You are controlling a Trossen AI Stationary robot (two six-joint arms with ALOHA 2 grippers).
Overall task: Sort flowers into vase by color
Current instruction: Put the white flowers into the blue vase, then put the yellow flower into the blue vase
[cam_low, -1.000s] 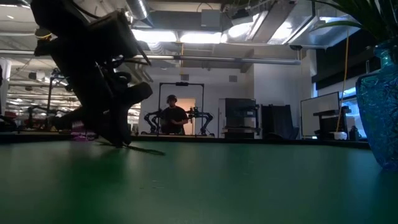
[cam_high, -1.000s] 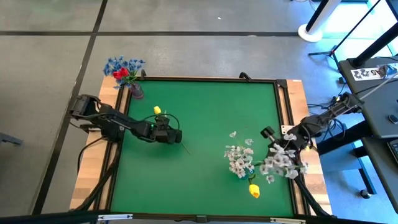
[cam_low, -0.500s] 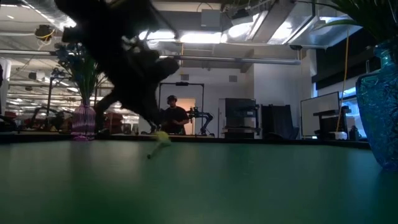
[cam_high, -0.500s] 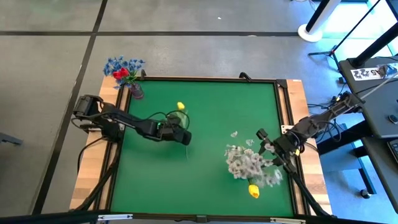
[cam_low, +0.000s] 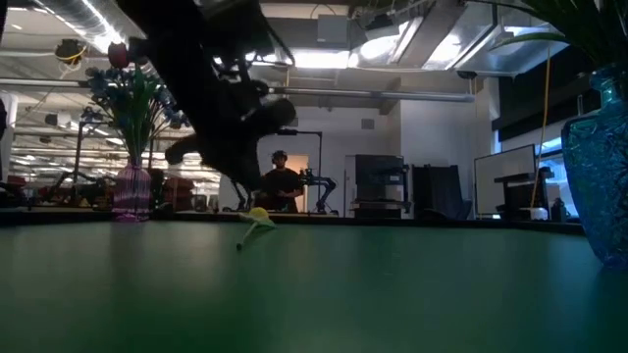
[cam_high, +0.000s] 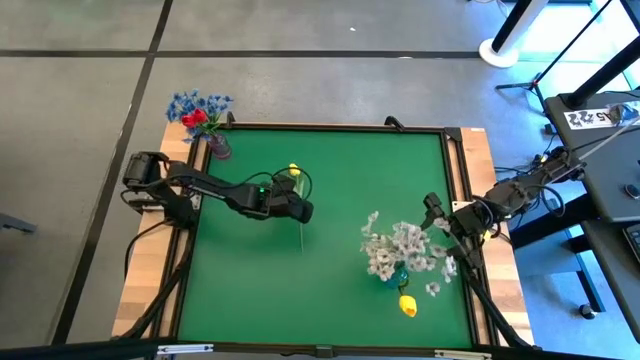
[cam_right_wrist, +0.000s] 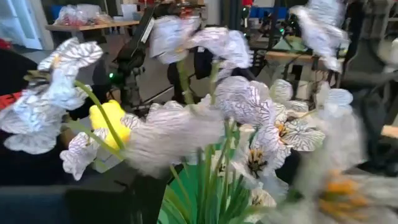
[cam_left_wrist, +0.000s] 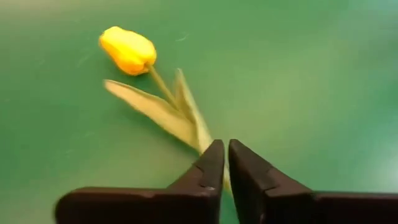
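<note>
My left gripper [cam_high: 304, 213] is shut on a yellow tulip [cam_high: 293, 170] over the green mat's middle. The tulip's bud [cam_left_wrist: 127, 50] and leaves point away from the fingers. My right gripper [cam_high: 440, 215] is at the right side beside a bushy white blossom spray [cam_high: 405, 250]. The blossoms [cam_right_wrist: 242, 99] fill the right wrist view and hide the fingers. The spray spreads over a blue glass vase [cam_high: 398, 274]. A second yellow tulip [cam_high: 406, 303] shows near the mat's near edge, beside the vase. My left gripper pinches the tulip's thin stalk just below the leaves [cam_left_wrist: 203, 139] between its two fingers, which slant down. In the low view the tulip [cam_low: 257, 217] hangs tilted just above the mat; whether it touches the mat, I cannot tell. My right gripper is part open and does not hold the white spray, whose green stalks [cam_right_wrist: 208, 186] run together below the blossoms. The fingers come from the table's right, and the blossoms point toward the table's left.
A pink vase [cam_high: 218, 148] with blue sprigs and a red tulip stands at the far left corner; it also shows in the low view [cam_low: 130, 191]. The blue vase [cam_low: 599, 176] stands close to the low camera. A person [cam_low: 280, 186] is in the room behind.
My left gripper has gone toward the table's right edge with the yellow tulip, which has turned about, its bud now farther right. My right gripper has opened partway and hardly moved beside the white spray.
</note>
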